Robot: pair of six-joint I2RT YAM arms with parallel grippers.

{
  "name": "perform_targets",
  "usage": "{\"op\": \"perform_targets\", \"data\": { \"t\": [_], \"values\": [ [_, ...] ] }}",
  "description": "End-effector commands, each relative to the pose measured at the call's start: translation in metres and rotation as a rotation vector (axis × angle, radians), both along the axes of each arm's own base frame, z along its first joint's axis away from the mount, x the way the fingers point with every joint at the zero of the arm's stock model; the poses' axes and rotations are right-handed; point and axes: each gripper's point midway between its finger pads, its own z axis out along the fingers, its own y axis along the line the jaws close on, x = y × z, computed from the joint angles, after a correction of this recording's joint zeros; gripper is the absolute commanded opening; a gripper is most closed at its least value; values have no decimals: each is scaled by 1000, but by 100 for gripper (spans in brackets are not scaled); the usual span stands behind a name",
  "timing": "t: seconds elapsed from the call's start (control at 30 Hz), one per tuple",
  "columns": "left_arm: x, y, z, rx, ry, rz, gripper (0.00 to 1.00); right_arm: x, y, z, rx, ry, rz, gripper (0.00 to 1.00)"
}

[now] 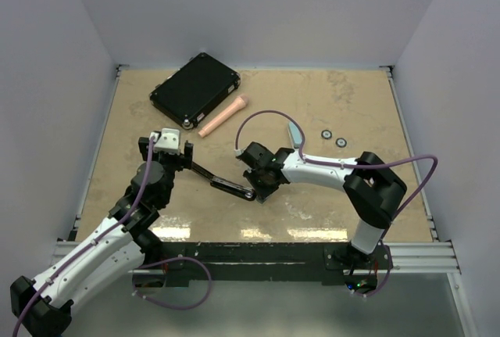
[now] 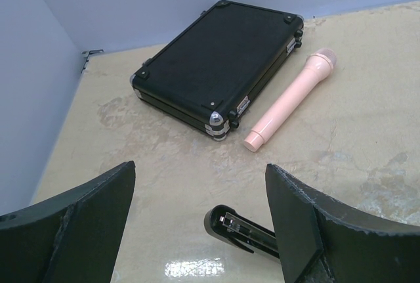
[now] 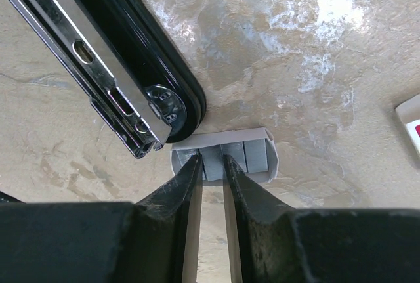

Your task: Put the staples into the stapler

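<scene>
Black case (image 1: 195, 89) at the far left of the beige table (image 1: 359, 102), flat, lid shut. Just right of it a pink cylinder (image 1: 223, 115), lying aslant, near the case's corner but apart from it.

Nearer the bases, left gripper (image 2: 199, 170) high over the table, jaws spread wide, pinching nothing. Seen between its fingers, close to the right-hand one and partly hidden behind it, one rounded end of the stapler (image 1: 223, 182). Contact between that finger and the stapler: none.

Stapler black, opened out, flat on the table, running aslant from the left gripper towards the right one. Bright metal channel bared along its length in the right wrist view.

At the stapler's other rounded end, right gripper (image 3: 211, 165) pointed down at the table, jaws drawn close with only a narrow slit between them. Fingertips set on the near edge of the staples (image 3: 254, 155). Staples grey, ribbed, flat on the table just beside that rounded end, outside the stapler. A little of the strip visible in the slit, the rest sticking out on both sides of the fingers. Pinched or only touched: cannot tell. From above, staples hidden under the gripper.

Farther right and back, two small black rings (image 1: 328, 134), side by side, well apart from both grippers.
</scene>
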Motion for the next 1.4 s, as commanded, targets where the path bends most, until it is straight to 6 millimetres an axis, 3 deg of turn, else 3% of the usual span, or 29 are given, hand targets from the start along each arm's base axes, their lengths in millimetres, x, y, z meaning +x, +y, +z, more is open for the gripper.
{"op": "perform_targets", "data": {
  "t": [0.0, 0.47, 0.73, 0.87, 0.97, 1.17, 1.37],
  "values": [
    [3, -1, 19, -33, -48, 4, 84, 7, -9, 7, -43, -45, -40, 20],
    [2, -2, 20, -35, -49, -4, 85, -7, 0, -9, -11, 45, -14, 27],
    [2, -1, 20, -37, -51, -2, 84, -8, -4, -18, -37, 57, -9, 23],
    [1, -1, 21, -39, -54, -4, 84, -3, -1, -7, -21, 29, -13, 11],
    [2, -2, 20, -37, -51, -7, 84, 1, 0, 5, -16, 7, -11, 8],
    [1, -2, 21, -37, -52, -7, 84, 7, 4, 30, 22, -34, -13, 6],
    [1, -2, 20, -34, -51, -7, 84, 11, -6, 26, -28, -57, -40, 7]
  ]
}}
